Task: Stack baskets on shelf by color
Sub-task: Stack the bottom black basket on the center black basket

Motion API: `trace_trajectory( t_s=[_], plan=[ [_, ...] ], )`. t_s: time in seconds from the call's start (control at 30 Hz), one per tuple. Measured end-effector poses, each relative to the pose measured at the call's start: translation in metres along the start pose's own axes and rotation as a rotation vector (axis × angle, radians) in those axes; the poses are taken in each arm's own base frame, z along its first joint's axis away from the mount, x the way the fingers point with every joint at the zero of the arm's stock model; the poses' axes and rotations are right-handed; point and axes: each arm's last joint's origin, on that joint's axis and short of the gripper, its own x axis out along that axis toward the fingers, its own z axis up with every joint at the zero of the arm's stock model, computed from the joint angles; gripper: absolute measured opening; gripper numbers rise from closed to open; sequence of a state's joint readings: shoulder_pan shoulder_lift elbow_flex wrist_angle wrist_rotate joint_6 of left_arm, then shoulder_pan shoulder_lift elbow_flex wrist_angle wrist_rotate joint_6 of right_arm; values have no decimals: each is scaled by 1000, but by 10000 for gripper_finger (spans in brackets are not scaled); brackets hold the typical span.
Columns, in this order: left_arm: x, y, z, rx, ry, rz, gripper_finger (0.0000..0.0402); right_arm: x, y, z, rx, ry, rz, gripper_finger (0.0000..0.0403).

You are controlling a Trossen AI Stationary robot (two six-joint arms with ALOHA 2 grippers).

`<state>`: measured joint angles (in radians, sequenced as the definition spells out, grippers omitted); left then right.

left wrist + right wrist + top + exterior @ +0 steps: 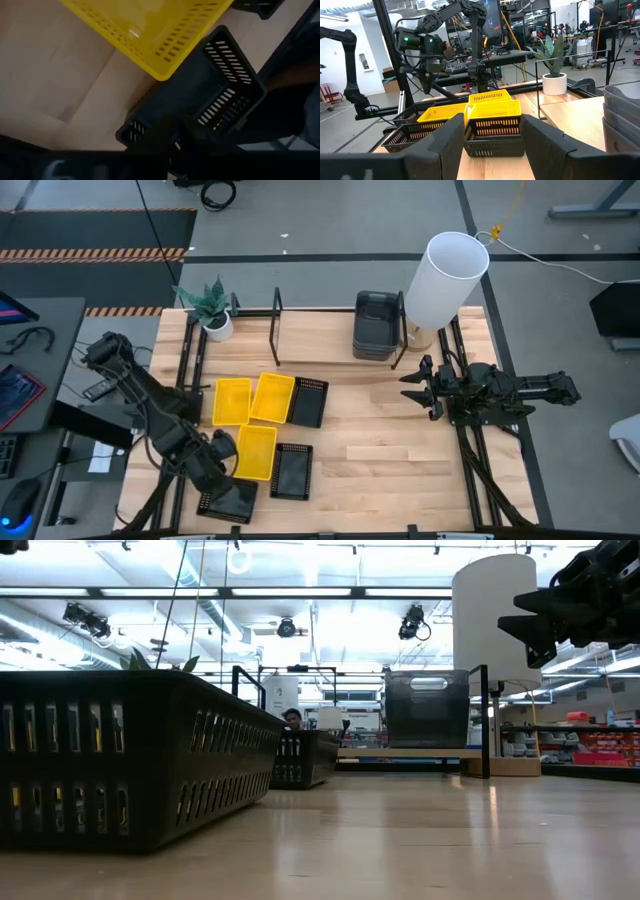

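Three yellow baskets lie on the table's left half. Two black baskets rest flat beside them. A third black basket sits near the table's near-left corner, under my left gripper. The dark grey baskets stand stacked in the right bay of the shelf at the far edge. My right gripper hovers open over the table's right half, pointing left and touching nothing. My left gripper is over the black basket, coming from above and slanting toward the near edge. The dark fingers merge with the dark wall, so whether they hold it, and how, does not show.
A tall white cylinder stands at the shelf's right end, close to the grey stack. A potted plant sits at the far-left corner. Bare wood stretches between the baskets and the right arm. The shelf's left and middle bays hold nothing.
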<state>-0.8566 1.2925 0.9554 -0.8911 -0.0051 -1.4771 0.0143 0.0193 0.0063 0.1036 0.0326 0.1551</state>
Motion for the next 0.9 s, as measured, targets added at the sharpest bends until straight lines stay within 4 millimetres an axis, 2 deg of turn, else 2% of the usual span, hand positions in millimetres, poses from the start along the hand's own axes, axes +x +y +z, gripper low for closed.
trace_trajectory(
  t_s=[0.27, 0.4, 0.53, 0.9],
  plan=[
    [20, -4, 0, 183, 46, 68, 162, 0, 0, 0, 0, 0, 0, 197],
    [30, -6, -1, 248, 110, 93, 194, 0, 0, 0, 0, 0, 0, 197],
    [39, -7, -3, 303, 137, 122, 195, 0, 0, 0, 0, 0, 0, 197],
    [70, -7, -3, 416, 188, 233, 161, 0, 0, 0, 0, 0, 0, 197]
  ],
)
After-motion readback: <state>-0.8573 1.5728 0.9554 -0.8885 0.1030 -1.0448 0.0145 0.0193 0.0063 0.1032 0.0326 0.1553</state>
